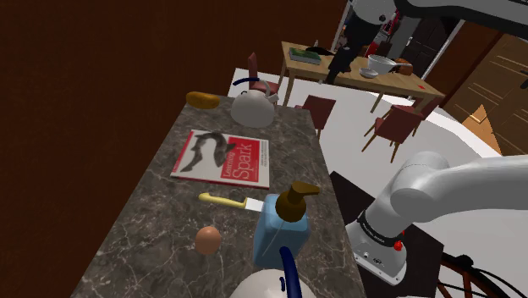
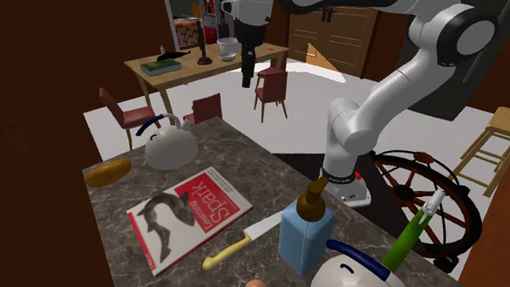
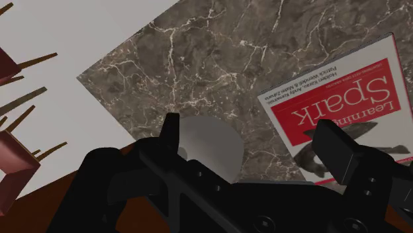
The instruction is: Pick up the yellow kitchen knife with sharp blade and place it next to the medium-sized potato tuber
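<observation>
1. Gripper state. My gripper (image 2: 246,77) hangs high above the far end of the counter (image 1: 140,216), pointing down. My fingers (image 3: 337,155) stand apart with nothing between them. That suits an approach, since no grasp has been made.

2. Position over the work. In the wrist view the white kettle (image 3: 212,142) and the red-and-white "Learning Spark" book (image 3: 344,109) lie below me. I judge that I am over the kettle end of the counter, not over the target.

3. Target. The yellow-handled knife (image 2: 244,241) lies flat on the counter at the near end, between the book's near edge and the blue soap dispenser (image 2: 304,237). Its pale blade tip sits just beside the dispenser. Its handle points away from the dispenser, and a brown egg (image 1: 207,240) lies near it.

4. Destination. The orange-brown potato (image 2: 108,172) rests at the far corner of the counter, just beside the kettle. It is well apart from the knife, with the book between the two.

5. Assessment. The pick has not begun. The next move calls for travel to the near end, then a descent with the jaws set across the handle. The handle is the better grasp site because it is clear of the dispenser. The knife lies flat, so the fingertips must come almost to the counter surface. The placement needs free counter beside the potato, on the side toward the book.
</observation>
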Controlling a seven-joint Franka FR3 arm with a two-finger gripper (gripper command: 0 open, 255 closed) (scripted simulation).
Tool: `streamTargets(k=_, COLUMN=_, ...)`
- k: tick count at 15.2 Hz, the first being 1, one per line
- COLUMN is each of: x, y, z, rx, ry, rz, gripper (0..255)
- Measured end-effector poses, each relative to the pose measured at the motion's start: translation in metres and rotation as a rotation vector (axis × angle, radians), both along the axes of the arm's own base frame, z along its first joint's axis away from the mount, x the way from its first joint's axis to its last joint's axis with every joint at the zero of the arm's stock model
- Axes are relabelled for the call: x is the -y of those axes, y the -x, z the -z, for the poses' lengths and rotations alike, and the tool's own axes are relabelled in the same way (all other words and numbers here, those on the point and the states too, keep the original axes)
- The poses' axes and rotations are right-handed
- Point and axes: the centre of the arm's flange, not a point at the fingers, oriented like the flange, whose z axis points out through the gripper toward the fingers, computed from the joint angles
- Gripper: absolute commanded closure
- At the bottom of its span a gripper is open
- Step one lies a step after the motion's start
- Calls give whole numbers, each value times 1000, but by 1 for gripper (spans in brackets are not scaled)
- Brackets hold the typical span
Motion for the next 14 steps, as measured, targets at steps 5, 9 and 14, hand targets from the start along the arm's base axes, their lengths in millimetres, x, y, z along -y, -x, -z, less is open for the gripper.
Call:
streamTargets(k=5, x=-20, y=-11, z=28, rx=-23, ry=-26, rz=-39, gripper=0)
streamTargets(k=9, x=-50, y=-24, z=63, rx=-53, ry=-60, rz=-91, gripper=0)
streamTargets(k=14, x=-94, y=-33, z=107, rx=-91, ry=-104, rz=-156, gripper=0)
